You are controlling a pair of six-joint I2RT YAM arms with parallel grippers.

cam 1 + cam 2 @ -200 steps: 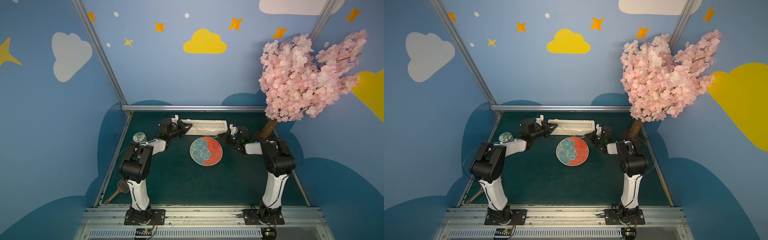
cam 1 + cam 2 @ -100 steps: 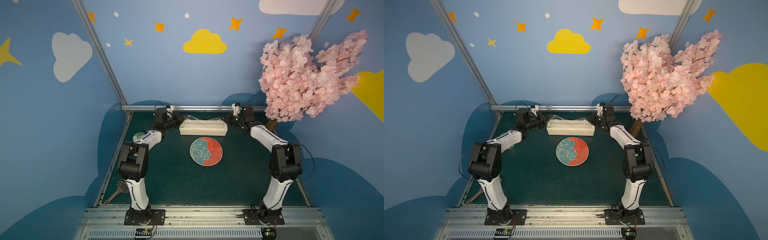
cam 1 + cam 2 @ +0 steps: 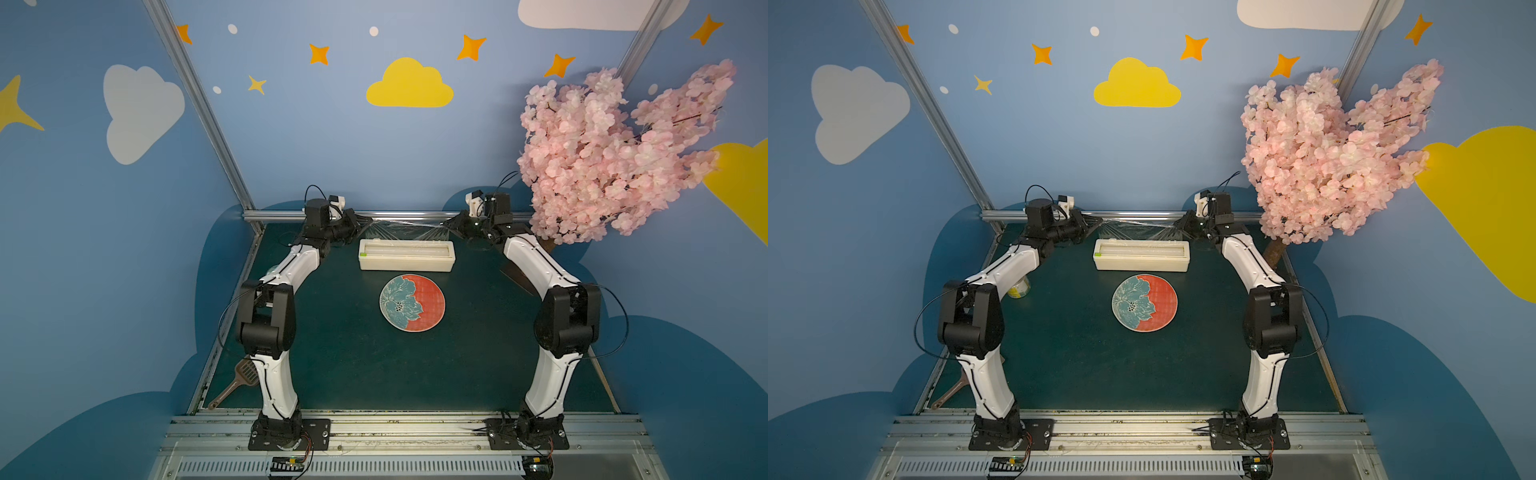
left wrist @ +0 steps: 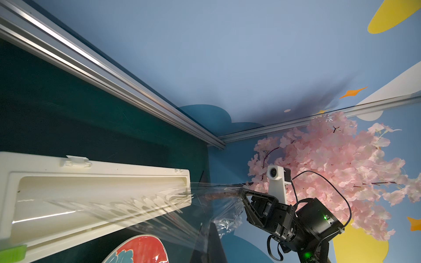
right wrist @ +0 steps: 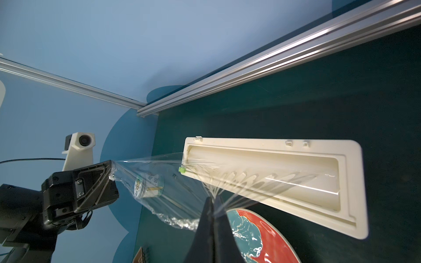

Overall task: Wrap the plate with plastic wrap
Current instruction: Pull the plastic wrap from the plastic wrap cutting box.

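Note:
The coral and teal plate (image 3: 411,303) (image 3: 1144,303) lies flat mid-table, just in front of the cream dispenser box (image 3: 406,255) (image 3: 1141,255). Plastic wrap (image 3: 405,228) (image 3: 1133,227) rises from the box as a taut, streaked sheet. My left gripper (image 3: 365,222) (image 4: 205,227) is shut on its left corner, and my right gripper (image 3: 446,224) (image 5: 211,200) is shut on its right corner. Both hang high above the box's back edge. In the wrist views the film (image 4: 159,205) (image 5: 164,182) fans from each pinch down to the box (image 4: 91,193) (image 5: 273,177).
A pink blossom tree (image 3: 615,153) overhangs the back right corner beside the right arm. A yellow-labelled jar (image 3: 1019,289) stands under the left forearm. A brown scoop (image 3: 237,382) lies front left. An aluminium rail (image 3: 407,215) runs along the back edge.
Both arms have risen from lower down at the box's ends to high above its back edge, drawing the film up into a stretched sheet. Both grippers stayed shut.

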